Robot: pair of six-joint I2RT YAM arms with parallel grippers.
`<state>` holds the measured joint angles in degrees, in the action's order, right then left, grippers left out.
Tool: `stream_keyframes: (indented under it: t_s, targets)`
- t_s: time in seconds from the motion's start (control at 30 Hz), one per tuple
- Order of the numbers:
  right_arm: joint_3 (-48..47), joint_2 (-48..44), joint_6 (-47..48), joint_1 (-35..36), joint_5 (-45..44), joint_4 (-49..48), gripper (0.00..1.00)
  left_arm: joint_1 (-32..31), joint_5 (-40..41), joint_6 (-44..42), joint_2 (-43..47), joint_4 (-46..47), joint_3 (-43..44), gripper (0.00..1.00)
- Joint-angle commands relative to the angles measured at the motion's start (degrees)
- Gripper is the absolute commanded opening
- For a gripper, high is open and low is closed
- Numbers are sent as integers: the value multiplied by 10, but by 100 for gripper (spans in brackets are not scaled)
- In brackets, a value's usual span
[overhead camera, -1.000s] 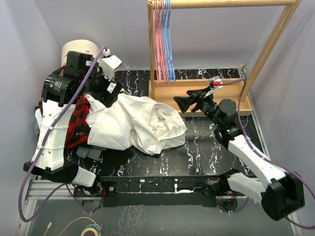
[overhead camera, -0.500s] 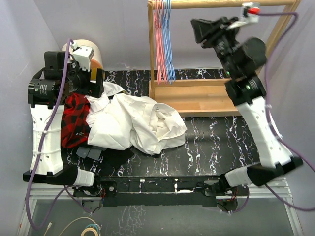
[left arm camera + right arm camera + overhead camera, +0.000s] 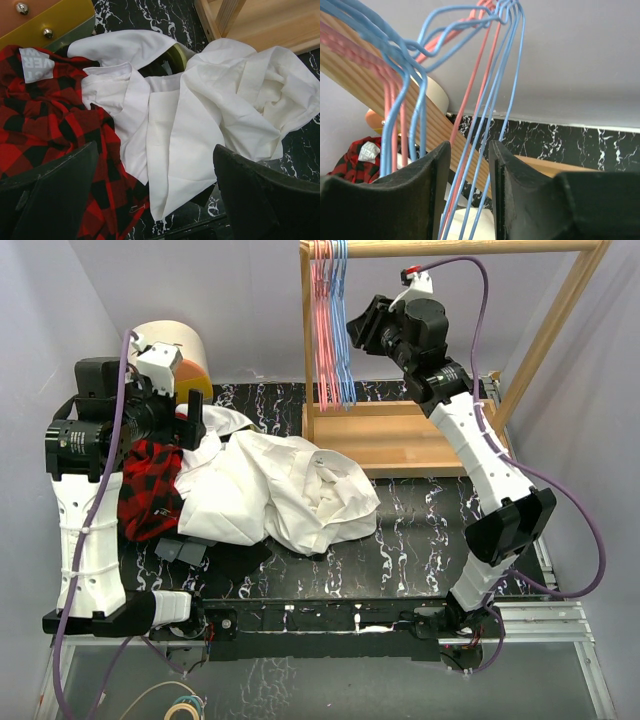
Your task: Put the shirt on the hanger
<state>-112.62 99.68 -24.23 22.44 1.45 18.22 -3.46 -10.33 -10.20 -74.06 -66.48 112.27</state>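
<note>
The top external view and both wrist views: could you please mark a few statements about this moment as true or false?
1. The shirt lies crumpled on the table. True.
2. The left gripper's jaws are shut on the shirt. False: they stand open above it, empty.
3. The blue hangers hang from the wooden rail. True.
4. The right gripper is down at the shirt. False: it is up at the blue hangers, wires running between its jaws.
</note>
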Motion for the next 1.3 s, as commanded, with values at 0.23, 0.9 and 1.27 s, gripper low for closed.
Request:
stream_keyframes:
  t_s: [0.23, 0.9, 1.27]
  targets:
    - [3, -62, -9, 0, -11, -74, 49, 4, -32, -12, 7, -3, -18, 97]
    - [1, -47, -14, 4, 25, -87, 47, 5, -52, -24, 4, -11, -22, 97]
    - [-12, -27, -5, 14, 17, -76, 44, 12, -70, -24, 1, -15, -12, 97]
